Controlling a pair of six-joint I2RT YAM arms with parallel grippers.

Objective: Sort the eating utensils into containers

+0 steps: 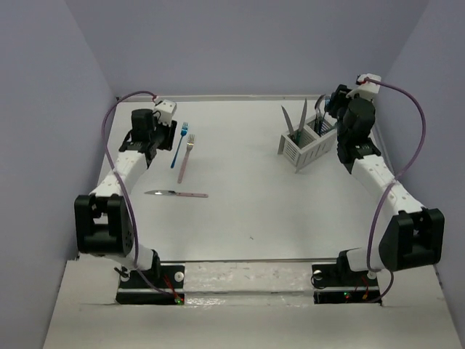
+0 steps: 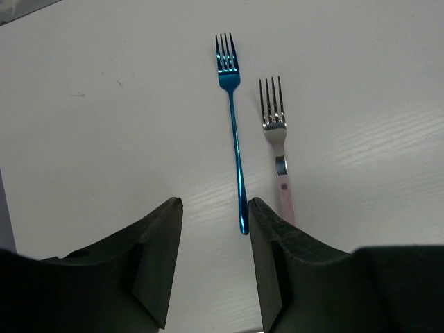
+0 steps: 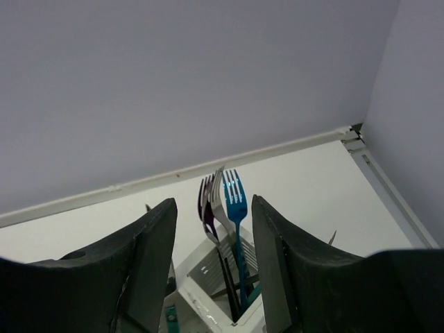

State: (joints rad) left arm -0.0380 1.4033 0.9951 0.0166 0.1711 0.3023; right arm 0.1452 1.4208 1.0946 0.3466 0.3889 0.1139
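**Sort partly done: three utensils still out on the table**

The white caddy (image 1: 311, 149) sits far right on the table (image 1: 247, 211) and already holds some of the set. Top view shows two knife blades (image 1: 303, 116) standing in its left compartment. In the other compartment, your right wrist view shows three fork heads (image 3: 236, 198), purple, silver and blue. An exact count isn't possible, since the handles are hidden inside.

Left to sort, all on the left side and well apart from the caddy:
- blue fork (image 2: 232, 132), lying flat
- pink-handled fork (image 2: 277, 139), just beside it and roughly parallel
- pink-handled knife (image 1: 176, 193), lying crosswise, nearer the arm bases

Your left gripper (image 2: 214, 205) is spread wide and holds nothing. It hovers over the blue fork's handle end, which sits just inside the gap near one finger. It looks lined up for that pick, with no contact yet.

Your right gripper (image 3: 213, 205) is also wide and empty, hanging over the caddy's fork side.

Judged progress: well past the start, with three picks and drops remaining.
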